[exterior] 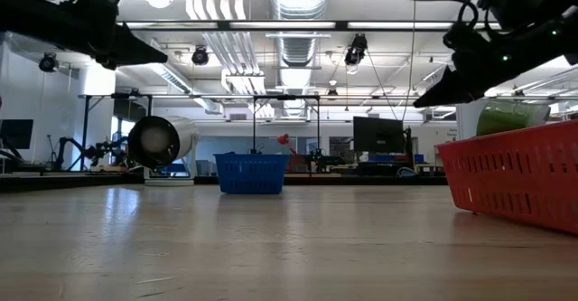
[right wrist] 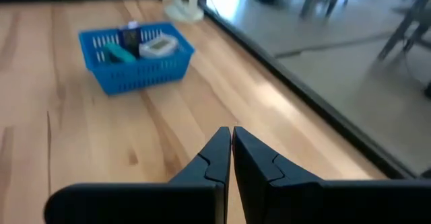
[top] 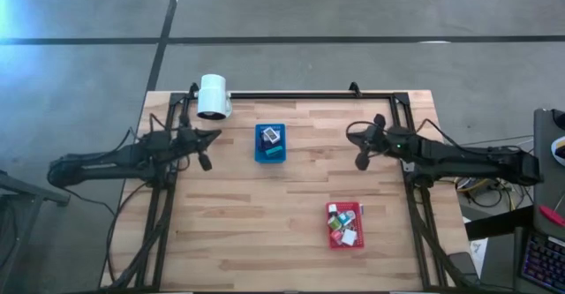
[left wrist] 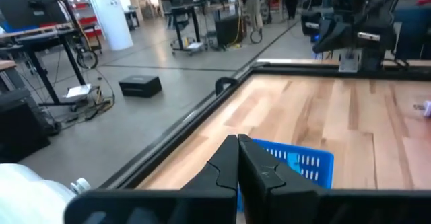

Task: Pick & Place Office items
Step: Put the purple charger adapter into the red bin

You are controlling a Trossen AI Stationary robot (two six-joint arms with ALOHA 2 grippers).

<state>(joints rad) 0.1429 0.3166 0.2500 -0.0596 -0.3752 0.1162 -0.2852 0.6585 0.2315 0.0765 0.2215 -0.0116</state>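
Your wooden table (top: pixel 265 214) has black rail frame (top: pixel 300 94) on its edges. Blue tray (top: pixel 270 144) sits near 12 o'clock of centre, red tray (top: pixel 346 226) near 5 o'clock, well apart. White cylindrical lamp-like unit (top: pixel 213 96) at table's 11 o'clock edge, just beside rail. Off table at 3 o'clock: cables (top: pixel 484 188), keyboard (top: pixel 545 260). Low view: desks and monitor (exterior: pixel 376 136) behind, ducting (exterior: pixel 295 3) overhead.
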